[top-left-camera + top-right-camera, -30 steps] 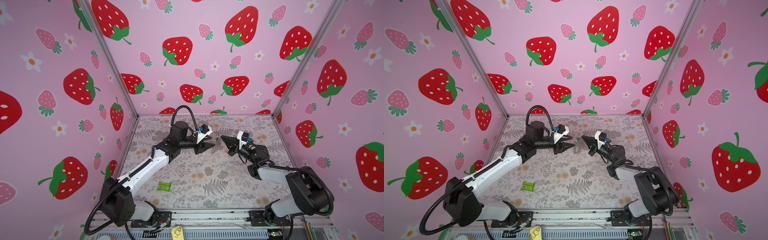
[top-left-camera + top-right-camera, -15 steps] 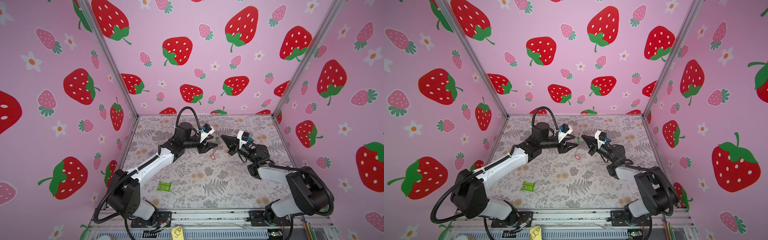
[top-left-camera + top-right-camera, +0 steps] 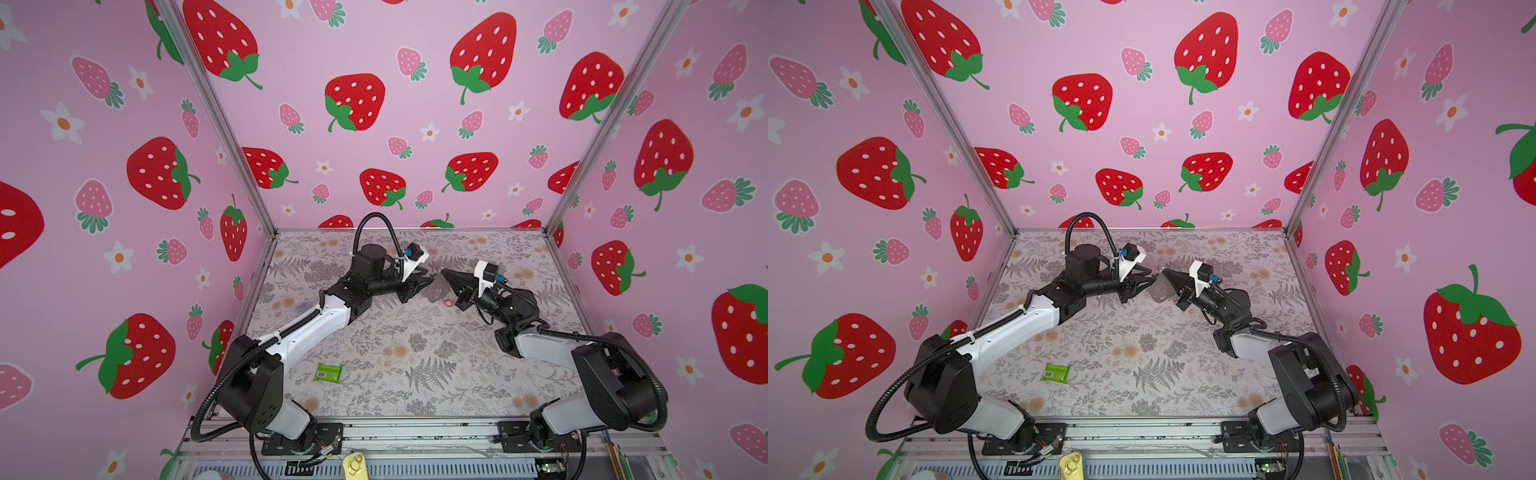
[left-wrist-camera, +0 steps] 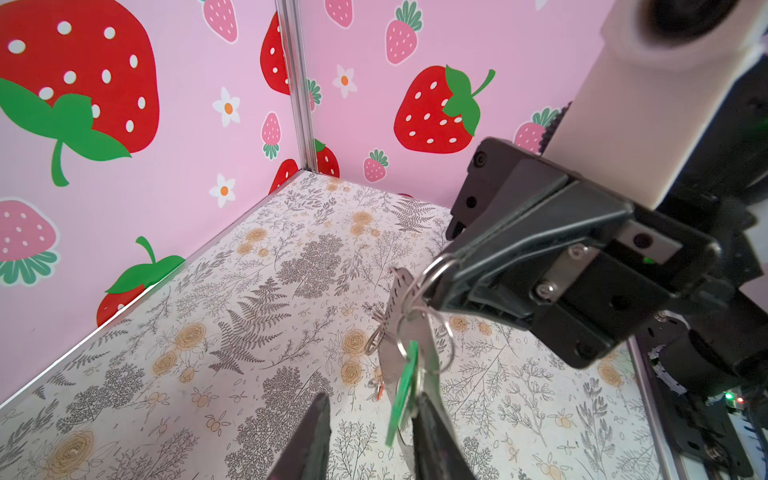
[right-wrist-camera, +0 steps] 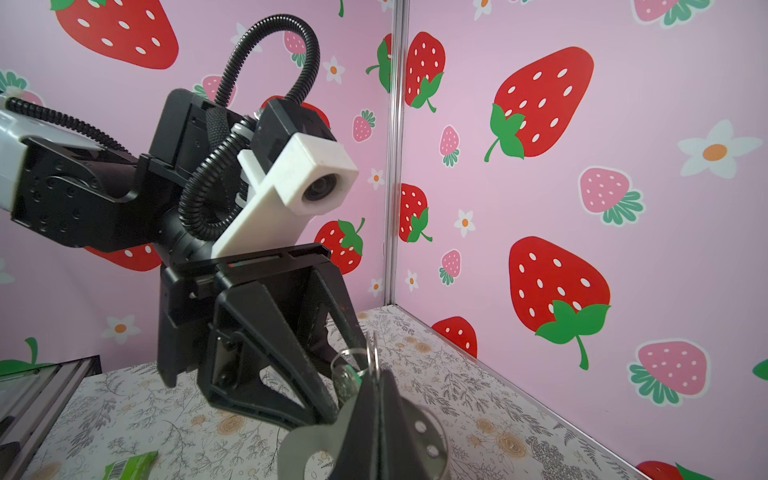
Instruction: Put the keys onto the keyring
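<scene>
1. The left gripper (image 4: 371, 399): jaws apart, green key (image 4: 402, 388) resting against one finger; should close squarely on it first
2. The right gripper (image 4: 442, 276): clamped on the keyring (image 4: 432, 266), just ahead of the left tips; should hold rigid
3. The red key (image 3: 448, 302): hanging from the keyring below the right gripper

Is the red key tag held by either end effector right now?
No, the red key tag hangs from the keyring held by the right end effector, gripped by neither.
</scene>
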`<state>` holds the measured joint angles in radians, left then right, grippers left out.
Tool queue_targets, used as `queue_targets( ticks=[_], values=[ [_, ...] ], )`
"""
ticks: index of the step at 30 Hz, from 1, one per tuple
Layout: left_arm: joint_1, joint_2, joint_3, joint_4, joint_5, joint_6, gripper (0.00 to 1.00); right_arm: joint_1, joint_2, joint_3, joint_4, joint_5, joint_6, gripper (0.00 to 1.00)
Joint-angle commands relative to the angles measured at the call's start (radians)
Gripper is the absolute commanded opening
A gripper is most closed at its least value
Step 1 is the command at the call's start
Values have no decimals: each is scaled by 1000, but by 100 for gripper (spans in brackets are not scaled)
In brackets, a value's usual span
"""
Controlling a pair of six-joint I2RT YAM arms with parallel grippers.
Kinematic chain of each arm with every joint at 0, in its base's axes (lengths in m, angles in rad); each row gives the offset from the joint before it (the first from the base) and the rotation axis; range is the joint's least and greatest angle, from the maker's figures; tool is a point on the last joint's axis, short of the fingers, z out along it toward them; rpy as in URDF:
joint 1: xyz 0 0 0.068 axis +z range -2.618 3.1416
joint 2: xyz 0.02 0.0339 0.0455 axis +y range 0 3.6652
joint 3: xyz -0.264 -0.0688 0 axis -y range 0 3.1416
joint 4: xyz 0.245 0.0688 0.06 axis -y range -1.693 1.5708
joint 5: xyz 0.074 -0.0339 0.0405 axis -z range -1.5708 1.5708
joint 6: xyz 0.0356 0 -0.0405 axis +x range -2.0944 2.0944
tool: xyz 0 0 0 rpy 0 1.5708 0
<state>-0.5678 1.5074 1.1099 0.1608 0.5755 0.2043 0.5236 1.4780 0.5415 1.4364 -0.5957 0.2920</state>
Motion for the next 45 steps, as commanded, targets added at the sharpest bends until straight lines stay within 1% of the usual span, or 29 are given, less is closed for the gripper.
queue_targets(
  ticks=[1, 5, 11, 16, 21, 25, 29, 32, 38, 45],
  values=[
    [-6, 22, 42, 20, 6, -6, 34, 4, 10, 34, 161, -7, 27, 0],
    [-11, 29, 53, 16, 22, 4, 28, 5, 15, 34, 167, -1, 29, 0],
    [-15, 40, 76, -19, 33, 27, 15, 6, 18, 31, 175, 4, 31, 0],
    [-17, 57, 107, -65, 50, 44, 0, 7, 28, 27, 216, 23, 51, 0],
    [-28, 90, 159, -149, 59, 68, 0, 10, 37, 20, 255, 49, 59, 0],
    [-33, 131, 218, -222, 92, 73, 0, 12, 47, 16, 287, 51, 68, 0],
    [-35, 153, 247, -252, 119, 69, 0, 11, 49, 8, 305, 63, 68, 0],
    [-34, 171, 272, -293, 155, 84, 0, 12, 51, 9, 305, 63, 64, 0],
    [-34, 197, 309, -382, 266, 135, 0, 7, 47, -4, 305, 69, 50, 0],
    [-35, 222, 354, -497, 320, 209, 0, 1, 42, -12, 287, 66, 43, 0]
  ],
)
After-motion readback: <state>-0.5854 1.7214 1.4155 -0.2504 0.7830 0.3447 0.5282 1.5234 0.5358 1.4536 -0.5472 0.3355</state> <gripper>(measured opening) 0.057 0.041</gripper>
